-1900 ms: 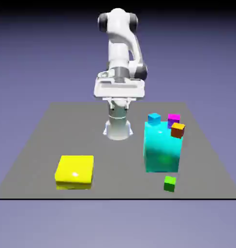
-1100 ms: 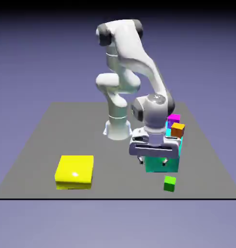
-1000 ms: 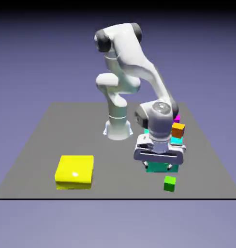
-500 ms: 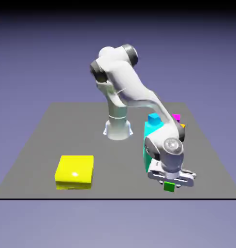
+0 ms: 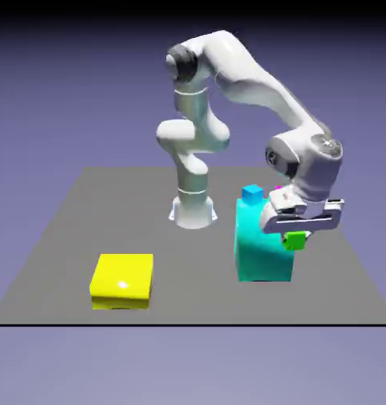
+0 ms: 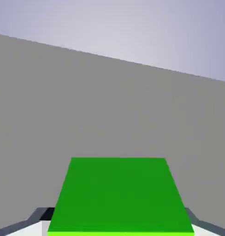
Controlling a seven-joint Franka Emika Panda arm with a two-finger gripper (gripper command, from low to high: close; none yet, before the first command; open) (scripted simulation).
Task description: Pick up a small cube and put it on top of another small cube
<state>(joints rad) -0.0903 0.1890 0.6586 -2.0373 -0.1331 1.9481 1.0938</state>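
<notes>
- Hand view is showing one small green cube (image 6: pixel 120 196) filling the bottom, with grey table (image 6: pixel 86 106) stretching beyond it.
- Exterior view: one yellow flat block (image 5: pixel 122 280) is lying nearest, toward that view's left.
- One gripper (image 5: pixel 295 238) is clamping the small green cube (image 5: pixel 295 240) in the air, beside the upper right of one big cyan block (image 5: pixel 262 251).
- One small cyan cube (image 5: pixel 252 193) is sitting on that block; a sliver of magenta cube (image 5: pixel 278 189) is peeking behind the hand.
</notes>
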